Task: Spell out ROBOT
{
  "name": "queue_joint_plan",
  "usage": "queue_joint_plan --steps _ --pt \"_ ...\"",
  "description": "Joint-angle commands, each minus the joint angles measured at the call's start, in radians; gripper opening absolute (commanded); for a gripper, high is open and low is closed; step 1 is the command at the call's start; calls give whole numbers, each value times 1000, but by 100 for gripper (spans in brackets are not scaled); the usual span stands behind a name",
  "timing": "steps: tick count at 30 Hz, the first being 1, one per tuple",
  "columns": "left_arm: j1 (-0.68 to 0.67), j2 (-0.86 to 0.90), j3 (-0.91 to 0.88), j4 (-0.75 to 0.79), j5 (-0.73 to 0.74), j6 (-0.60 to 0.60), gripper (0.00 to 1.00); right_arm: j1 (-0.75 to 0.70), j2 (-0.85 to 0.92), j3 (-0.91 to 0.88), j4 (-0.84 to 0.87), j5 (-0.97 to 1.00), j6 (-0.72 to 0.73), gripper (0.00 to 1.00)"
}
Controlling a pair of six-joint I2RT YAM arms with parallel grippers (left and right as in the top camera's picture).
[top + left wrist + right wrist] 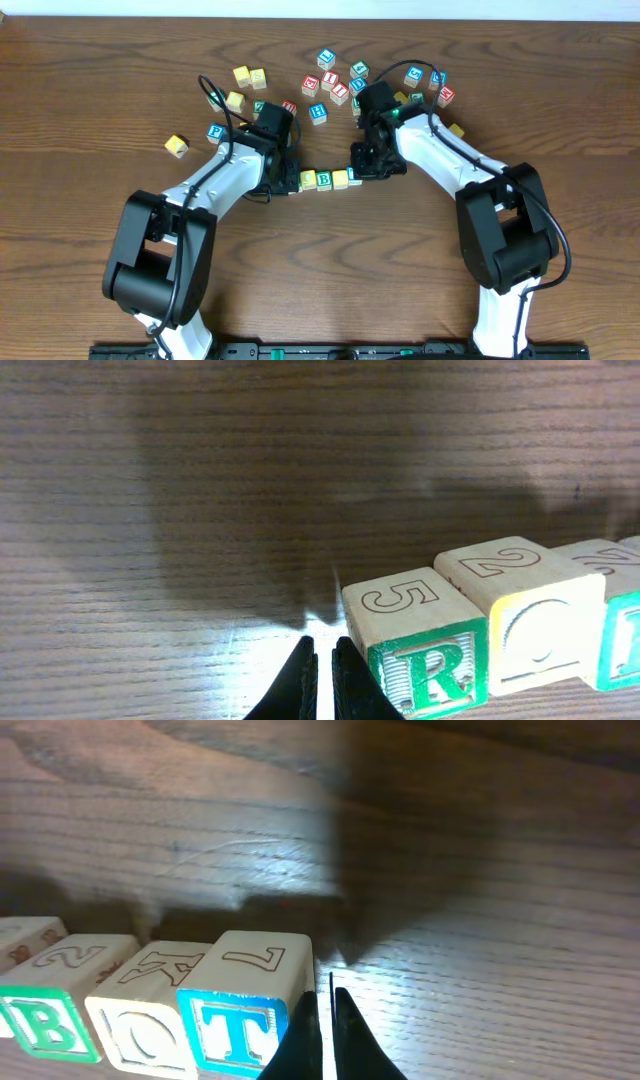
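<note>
- Row [325, 179]: from the two wrist views I read R, O, B, O, T along it. It lies on the counter [100, 90] between the two claws, its blocks side by side.
- Left claw [321, 678]: fingers pressed together and holding nothing, with the tips just beside the R block [428, 672] at the row's left end. I cannot confirm contact.
- Right claw [325, 1030]: likewise closed and empty, with the tips against or just beside the T block [238, 1028] at the row's right end.
- Risk 1: with a claw at each end, pushing either one further toward the row may buckle the blocks out of line.
- Risk 2: withdrawing sideways rather than upward may let a fingertip drag or twist an end block.
- Risk 3: loose blocks [330, 85] beyond the row lie near both arms, so a low retreat could knock one into the row.
</note>
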Motion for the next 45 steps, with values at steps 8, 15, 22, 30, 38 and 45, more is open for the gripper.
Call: queue_joint_plan --steps 8,15,22,30,38,45 --pt "-3 13 6 68 -1 61 8 24 7 -8 3 -10 121 1" --pt "-2 13 6 79 -6 66 8 20 7 -8 22 20 182 1" --pt "68 -47 8 38 -6 151 8 -59 -61 -2 13 39 152 1" --pt "226 -328 291 -250 -19 260 16 -207 -353 0 -59 76 -4 1" --pt "364 -710 305 -252 -39 260 100 -345 -833 0 -206 132 -122 99" --pt "364 -738 305 -252 -40 260 100 -349 -1058 0 -229 148 -122 99"
